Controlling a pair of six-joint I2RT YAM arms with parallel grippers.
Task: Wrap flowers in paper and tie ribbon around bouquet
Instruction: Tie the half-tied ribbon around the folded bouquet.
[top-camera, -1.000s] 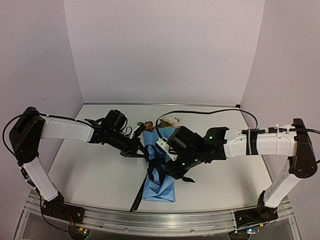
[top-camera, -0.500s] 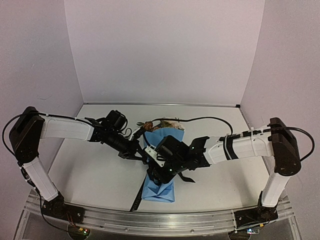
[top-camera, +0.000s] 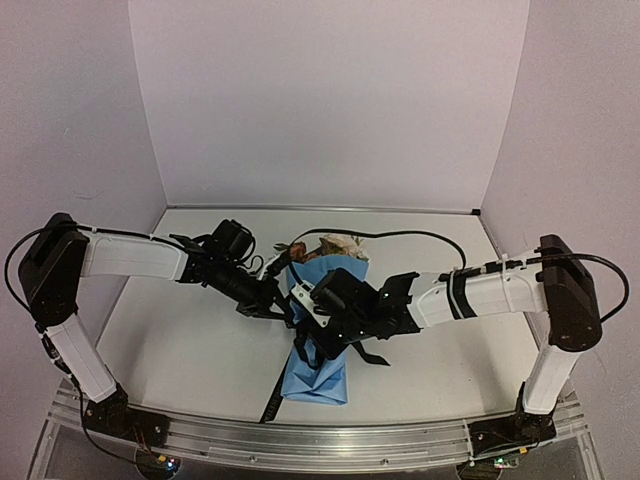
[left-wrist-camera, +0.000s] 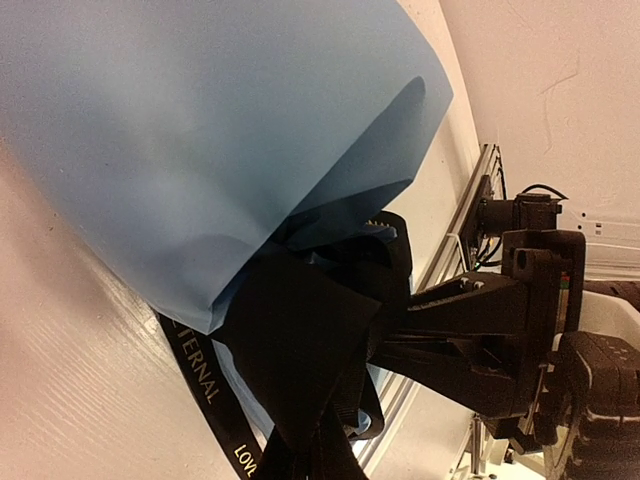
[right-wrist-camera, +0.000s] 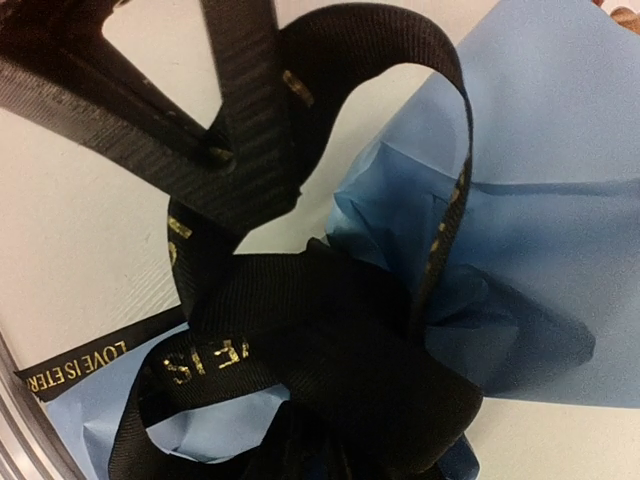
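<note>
Left gripper (top-camera: 283, 303) closed, ribbon (right-wrist-camera: 300, 330) strand seemingly pinched in it; right gripper (top-camera: 306, 340) buried in ribbon loops at bouquet's waist, jaw gap unreadable, cannot tell if gripping; bouquet (top-camera: 318, 372) lies on table (top-camera: 180, 350) between arms; paper (left-wrist-camera: 200, 130) already coned; flowers (top-camera: 338, 243) poke from far end; step: tying ribbon, wrap looks done; next calls for one end held taut, other drawn through loop; hidden: knot under wrists from above; left fingers barely in own wrist view; loop order hard to trace.
</note>
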